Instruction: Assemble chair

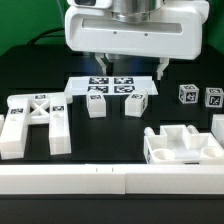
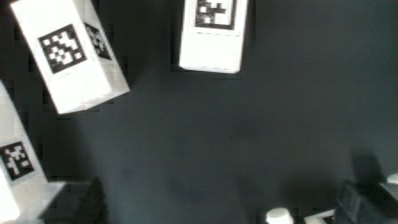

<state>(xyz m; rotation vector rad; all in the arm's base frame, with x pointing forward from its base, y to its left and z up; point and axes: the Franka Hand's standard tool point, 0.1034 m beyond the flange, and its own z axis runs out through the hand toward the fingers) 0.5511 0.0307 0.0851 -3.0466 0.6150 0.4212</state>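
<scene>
Above the middle of the worktop (image 1: 100, 140), the gripper (image 1: 130, 71) hangs with its jaws spread wide and nothing between them. Near it lies the marker board (image 1: 108, 87), flat and apart from the fingers. Just in front of that board lie a small block (image 1: 97, 105) and a second small block (image 1: 137, 104), flat, near each other but not touching. The wrist view shows their tagged faces off to one side, with only bare dark surface under the jaws.

Farther out, two cubes (image 1: 188, 94) sit at the exterior view's right, a cross-braced frame (image 1: 35, 120) lies at its left, and a notched block (image 1: 185, 145) rests near the front rail (image 1: 110, 180). No chair parts are joined yet, so I judge the job barely begun.

The danger I see is in the descent. Going straight down, the gripper would meet bare worktop, not a part. Shifting toward one small block with the jaws this wide, a finger could clip its neighbour and push it aside. An off-centre pinch could also twist the chosen piece.
</scene>
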